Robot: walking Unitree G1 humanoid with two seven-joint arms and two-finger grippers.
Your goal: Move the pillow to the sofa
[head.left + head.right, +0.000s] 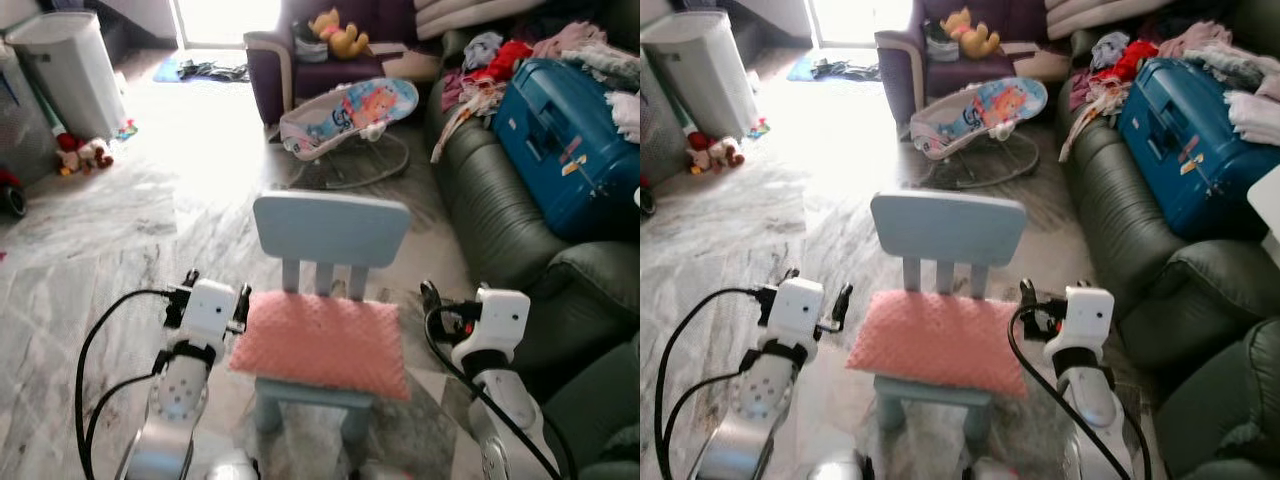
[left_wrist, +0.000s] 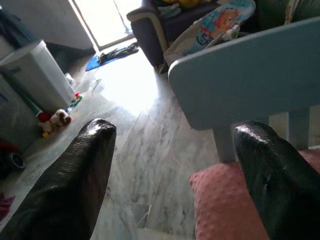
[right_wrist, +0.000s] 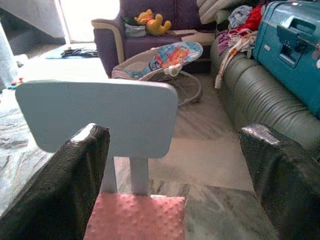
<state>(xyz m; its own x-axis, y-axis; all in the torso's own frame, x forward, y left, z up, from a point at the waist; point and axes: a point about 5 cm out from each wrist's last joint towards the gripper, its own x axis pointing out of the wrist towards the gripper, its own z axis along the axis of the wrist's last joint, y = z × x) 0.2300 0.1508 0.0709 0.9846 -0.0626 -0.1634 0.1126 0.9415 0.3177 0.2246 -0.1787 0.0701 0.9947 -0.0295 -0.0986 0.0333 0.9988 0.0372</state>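
Note:
A pink pillow (image 1: 322,342) lies flat on the seat of a small light-blue child's chair (image 1: 331,229) right in front of me. My left gripper (image 1: 217,284) is open, level with the pillow's left edge and just beside it. In the left wrist view its fingers (image 2: 82,165) straddle the pillow's corner (image 2: 225,205) and bare floor. My right gripper (image 1: 455,296) is open by the pillow's right edge. The right wrist view looks over the pillow (image 3: 137,217) at the chair back (image 3: 97,115). The dark green sofa (image 1: 500,205) runs along the right.
On the sofa lie a blue suitcase (image 1: 570,140) and heaped clothes (image 1: 490,65). A baby bouncer (image 1: 350,112) stands on the marble floor behind the chair. A purple armchair (image 1: 300,60) holds a yellow plush toy (image 1: 340,33). A white bin (image 1: 65,70) and toys (image 1: 85,152) are far left.

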